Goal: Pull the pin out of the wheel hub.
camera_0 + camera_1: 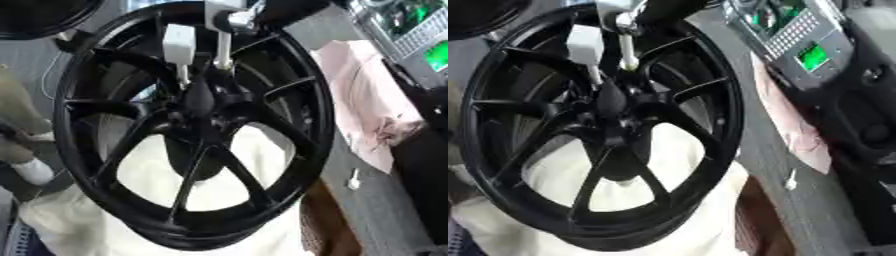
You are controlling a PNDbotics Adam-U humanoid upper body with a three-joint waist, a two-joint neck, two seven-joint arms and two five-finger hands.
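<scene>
Item one: a black multi-spoke wheel hub (194, 131), which we find filling most of both views, standing tilted on a white cloth (157, 220) that bunches beneath its lower rim.

Item two: the pin. We note a slim pale rod (224, 51) ending at the dark central boss (199, 97) of the hub; we take this for the pin, though we cannot tell how deep it sits.

Item three: the right robot hand (229, 17), entering from the top edge just above the hub's centre, silver and white parts showing. A white block-shaped part (178, 44) stands on its own pin in the hub beside the rod. We cannot tell whether its fingers are apart or closed on the rod.

Item four: a pink cloth (367, 105) lying on the grey floor (385, 220) right of the hub, with a small white object (353, 180) near it.

Item five: a grey device with a green screen (808, 47) at the upper right corner.
</scene>
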